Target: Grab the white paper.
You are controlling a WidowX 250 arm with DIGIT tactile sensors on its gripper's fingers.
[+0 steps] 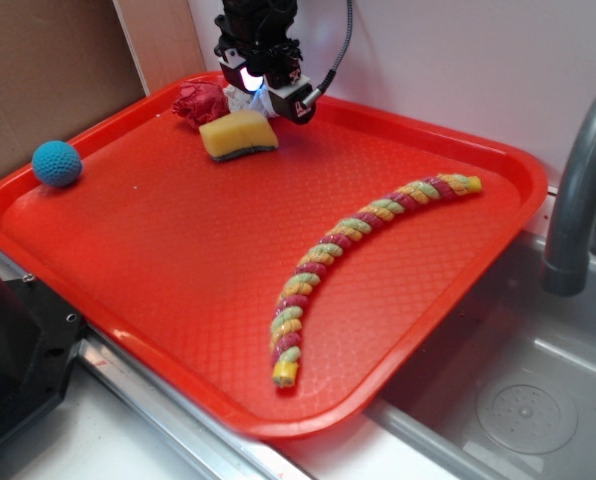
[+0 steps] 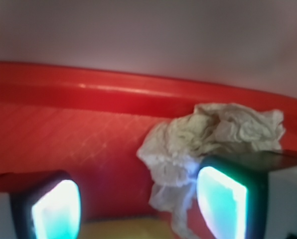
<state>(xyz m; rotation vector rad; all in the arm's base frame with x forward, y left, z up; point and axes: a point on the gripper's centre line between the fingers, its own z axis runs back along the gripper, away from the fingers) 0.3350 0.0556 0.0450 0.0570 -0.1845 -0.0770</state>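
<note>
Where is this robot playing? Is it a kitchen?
Probably a kitchen-style counter, maybe a pretend one. A grey faucet curves over a steel sink with a drain on the right, and a red tray beside it holds the white paper, a yellow sponge and toys.

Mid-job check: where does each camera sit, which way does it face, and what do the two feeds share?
Exterior: in front of and above the red tray, looking down and toward the back wall; the gripper hangs at the far rim.
Wrist: on the gripper, low, looking toward the tray's far rim; both fingers frame the bottom, apart.
Shared: the white paper, the tray, the sponge.
</note>
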